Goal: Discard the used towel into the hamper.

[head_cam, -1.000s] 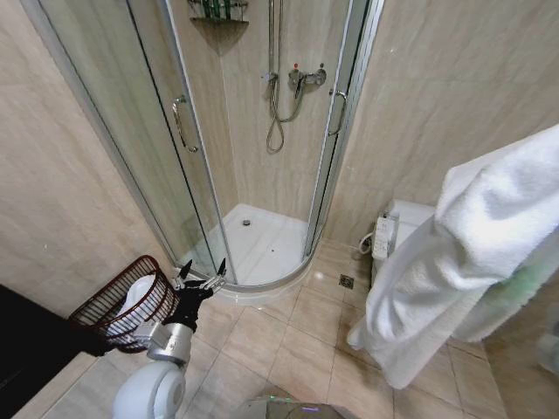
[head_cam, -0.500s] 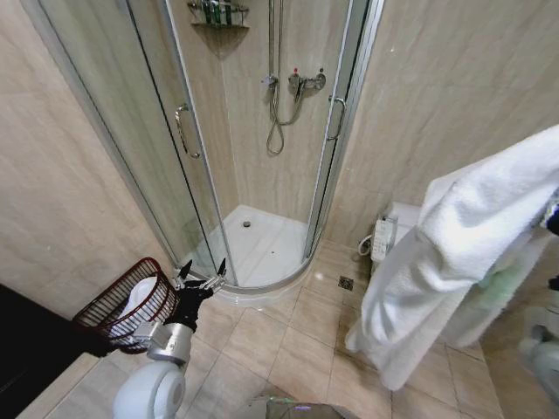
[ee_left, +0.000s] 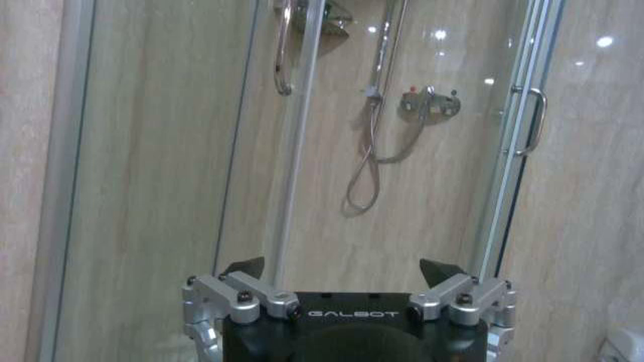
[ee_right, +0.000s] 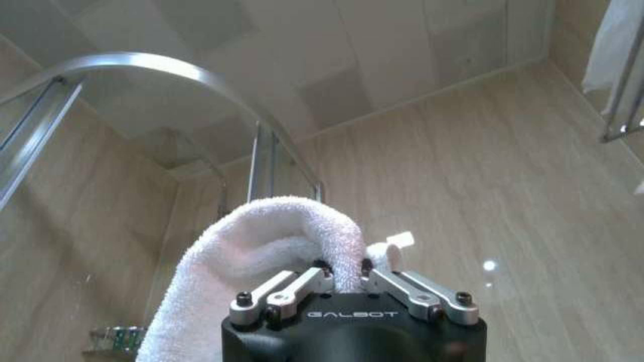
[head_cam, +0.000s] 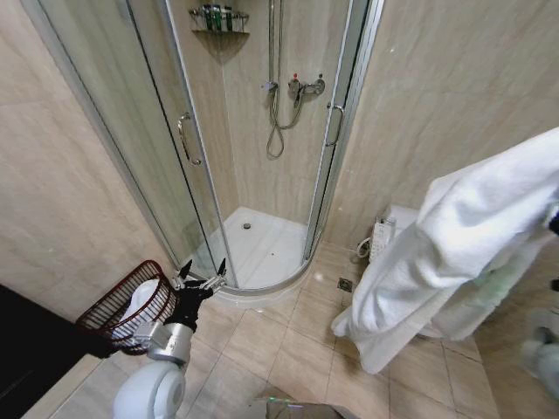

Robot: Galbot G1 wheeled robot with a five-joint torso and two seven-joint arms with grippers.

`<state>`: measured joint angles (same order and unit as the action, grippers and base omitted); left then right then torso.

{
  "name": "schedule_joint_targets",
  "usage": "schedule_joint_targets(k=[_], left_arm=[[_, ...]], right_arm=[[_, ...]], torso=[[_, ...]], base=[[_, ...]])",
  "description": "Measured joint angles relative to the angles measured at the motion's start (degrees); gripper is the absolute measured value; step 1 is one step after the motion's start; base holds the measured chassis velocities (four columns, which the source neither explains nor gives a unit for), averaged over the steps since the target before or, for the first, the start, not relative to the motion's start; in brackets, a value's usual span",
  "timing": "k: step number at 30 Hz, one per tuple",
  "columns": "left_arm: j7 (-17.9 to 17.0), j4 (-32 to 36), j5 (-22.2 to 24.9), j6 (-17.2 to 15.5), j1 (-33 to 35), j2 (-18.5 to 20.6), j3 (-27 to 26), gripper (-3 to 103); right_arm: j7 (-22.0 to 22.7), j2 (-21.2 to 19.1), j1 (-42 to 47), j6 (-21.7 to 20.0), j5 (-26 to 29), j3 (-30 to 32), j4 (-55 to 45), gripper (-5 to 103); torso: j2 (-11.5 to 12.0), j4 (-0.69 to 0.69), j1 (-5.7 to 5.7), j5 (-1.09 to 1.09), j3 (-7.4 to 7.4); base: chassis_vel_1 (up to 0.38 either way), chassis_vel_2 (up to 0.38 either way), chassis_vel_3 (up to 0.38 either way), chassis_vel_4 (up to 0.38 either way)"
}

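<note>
From the head view, the towel (head_cam: 454, 253) hangs in a big white drape at the right, high above the tiled floor (head_cam: 279, 349), its lower folds dangling in front of the toilet (head_cam: 393, 223). The hamper (head_cam: 122, 305) sits low at the left, on the floor beside the shower enclosure (head_cam: 253, 148), with something white already inside it. The left hand (head_cam: 202, 272) is held just beside the hamper's rim, fingers spread and gripping nothing.

In the left wrist view, the left hand (ee_left: 342, 273) points at the glass shower door, its two fingertips set well apart with bare space between them; the mixer tap and hose show through the open doorway.

In the right wrist view, the right hand (ee_right: 342, 268) is turned up toward the ceiling, its fingers clenched on a fold of the towel (ee_right: 262, 256), which arches over the fingers and falls down one side
</note>
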<state>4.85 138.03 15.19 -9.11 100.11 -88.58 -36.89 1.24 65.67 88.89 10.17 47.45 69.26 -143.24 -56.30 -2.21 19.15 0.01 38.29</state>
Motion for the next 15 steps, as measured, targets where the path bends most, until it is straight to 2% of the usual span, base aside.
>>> schedule_joint_targets(k=[15], left_arm=[[0.0,0.0,0.0,0.0,0.0,0.0,0.0,100]], right_arm=[[0.1,1.0,-1.1,0.1,-1.6,-2.6,0.0,7]], torso=[[-4.5,0.0,2.03,-0.01,2.49]], base=[[0.0,0.0,0.0,0.0]])
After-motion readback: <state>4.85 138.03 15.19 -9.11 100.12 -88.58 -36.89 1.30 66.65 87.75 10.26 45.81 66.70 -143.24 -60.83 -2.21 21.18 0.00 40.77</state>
